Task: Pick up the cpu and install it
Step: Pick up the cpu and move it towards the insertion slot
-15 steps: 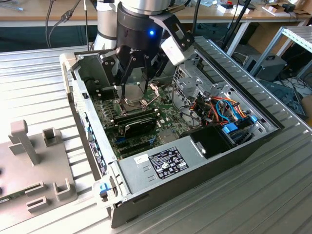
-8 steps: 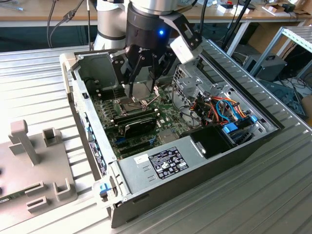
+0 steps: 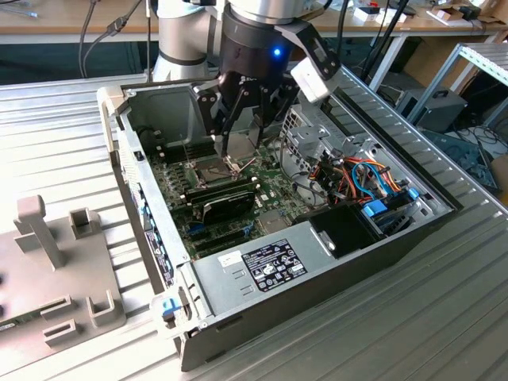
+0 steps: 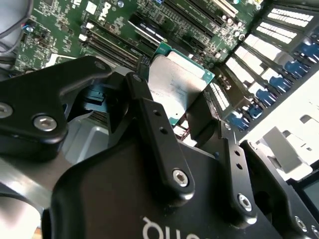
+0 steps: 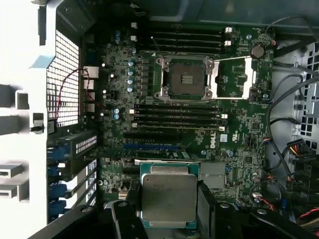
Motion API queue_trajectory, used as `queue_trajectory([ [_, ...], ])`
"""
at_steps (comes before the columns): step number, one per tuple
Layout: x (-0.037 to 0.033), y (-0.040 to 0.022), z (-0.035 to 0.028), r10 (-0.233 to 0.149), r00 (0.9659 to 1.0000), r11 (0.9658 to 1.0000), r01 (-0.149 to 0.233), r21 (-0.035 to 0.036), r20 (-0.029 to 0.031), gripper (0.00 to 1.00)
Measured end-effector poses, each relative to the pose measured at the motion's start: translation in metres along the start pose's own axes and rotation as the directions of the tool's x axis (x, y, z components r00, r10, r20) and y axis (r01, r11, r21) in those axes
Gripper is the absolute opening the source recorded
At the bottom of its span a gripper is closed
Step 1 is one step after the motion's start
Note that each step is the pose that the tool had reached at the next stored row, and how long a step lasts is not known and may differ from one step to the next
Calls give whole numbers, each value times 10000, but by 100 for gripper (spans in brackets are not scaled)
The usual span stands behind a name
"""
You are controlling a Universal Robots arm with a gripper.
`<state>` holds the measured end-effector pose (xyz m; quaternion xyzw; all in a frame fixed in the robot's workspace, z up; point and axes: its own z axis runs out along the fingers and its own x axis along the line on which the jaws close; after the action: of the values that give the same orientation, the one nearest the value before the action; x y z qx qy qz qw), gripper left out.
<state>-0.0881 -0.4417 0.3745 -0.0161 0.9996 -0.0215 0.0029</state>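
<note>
Arm lowered, wrist vertical, hand pointing down, fingers pinching the cpu

A wooden desk stands behind the ribbed grey metal table.

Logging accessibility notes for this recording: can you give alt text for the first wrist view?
The gripper holds the cpu by its edges, silver-grey top toward the camera, over the green motherboard. The open socket sits apart from it, empty, its hinged plate swung aside.

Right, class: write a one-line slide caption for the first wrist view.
The fingers hold the cpu above the motherboard, socket open.
</note>
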Motion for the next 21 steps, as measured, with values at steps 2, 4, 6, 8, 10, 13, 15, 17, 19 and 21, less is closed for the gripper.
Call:
queue_trajectory([
  [2, -31, -1, 1, 0, 10000, 10000, 0, 0, 0, 55],
  [4, -87, -3, 3, -1, 10000, 10000, 1, 0, 1, 55],
  [6, -121, -3, 5, 0, 10000, 10000, 0, 0, 0, 55],
  [8, -169, 0, 9, 0, 10000, 10000, 0, 0, 1, 55],
  [10, -205, 28, 12, -1, 10000, 10000, 1, 0, 0, 55],
  [13, -225, 96, 15, 1, 10000, 10000, -1, 0, 0, 55],
  [15, -233, 161, 19, -1, 10000, 10000, 1, 0, 0, 55],
  [17, -238, 213, 22, 0, 10000, 10000, 0, -1, 0, 55],
  [19, -245, 267, 27, 0, 10000, 10000, 0, 1, -1, 55],
  [21, -259, 318, 33, 0, 10000, 10000, 0, -1, 0, 55],
])
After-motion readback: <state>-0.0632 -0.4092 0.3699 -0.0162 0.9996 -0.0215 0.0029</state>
